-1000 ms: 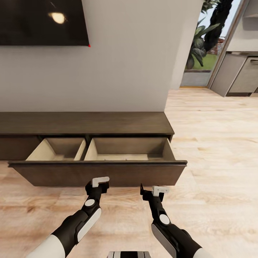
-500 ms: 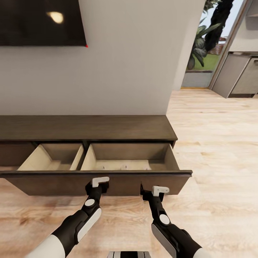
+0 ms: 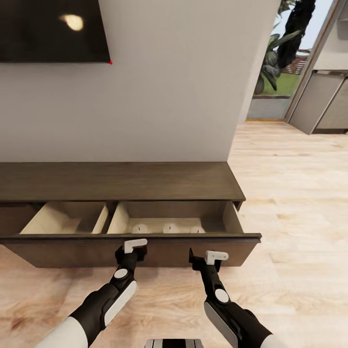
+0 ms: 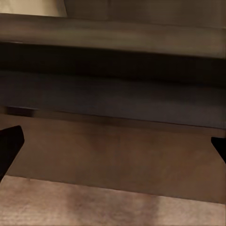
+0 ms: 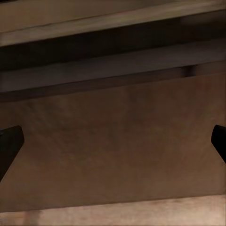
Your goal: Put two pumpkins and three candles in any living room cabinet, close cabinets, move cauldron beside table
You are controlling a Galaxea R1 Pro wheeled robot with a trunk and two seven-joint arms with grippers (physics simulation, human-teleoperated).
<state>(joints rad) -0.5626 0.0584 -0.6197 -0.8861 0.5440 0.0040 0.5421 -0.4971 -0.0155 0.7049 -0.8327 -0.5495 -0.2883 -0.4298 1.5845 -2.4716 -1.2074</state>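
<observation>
Drawer front of the cabinet runs sideways right ahead of both tools; left tool and right tool both spread open, holding nothing, about touching it; three candles sit inside, so I'd push straight forward.

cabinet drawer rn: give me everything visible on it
The cabinet is a low, long, dark-brown wood unit against the wall. Its wide drawer stands pulled out, flat handle-less front, pale interior split into two compartments. Three candles sit in the right compartment. Both claws hover just in front of the panel.
</observation>
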